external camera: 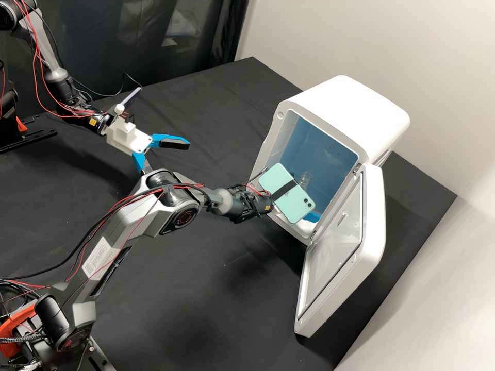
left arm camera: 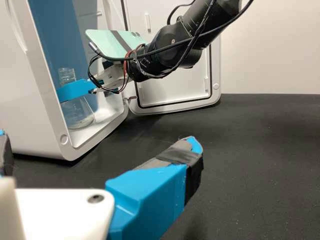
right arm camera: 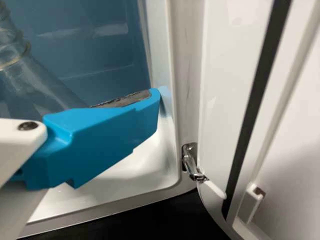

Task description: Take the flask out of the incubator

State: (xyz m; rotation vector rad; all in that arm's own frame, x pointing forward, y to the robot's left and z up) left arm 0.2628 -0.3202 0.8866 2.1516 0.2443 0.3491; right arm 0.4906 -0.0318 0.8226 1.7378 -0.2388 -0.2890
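Glass conical flask (left arm camera: pixel 79 112), in incubator (external camera: pixel 350 108): likely light, slippery, fragile; grip neck. Right hand (left arm camera: pixel 67 92) beside, closure unclear; left hand (external camera: pixel 161 155) wide-open, empty.

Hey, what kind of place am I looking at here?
Likely a robotics test lab: a black bench, a small white incubator with its door open and a glass flask inside, and a wired robot arm at its opening.

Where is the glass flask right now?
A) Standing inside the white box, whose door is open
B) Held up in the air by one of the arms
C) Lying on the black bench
A: the flask stands upright inside the incubator, whose door hangs open.
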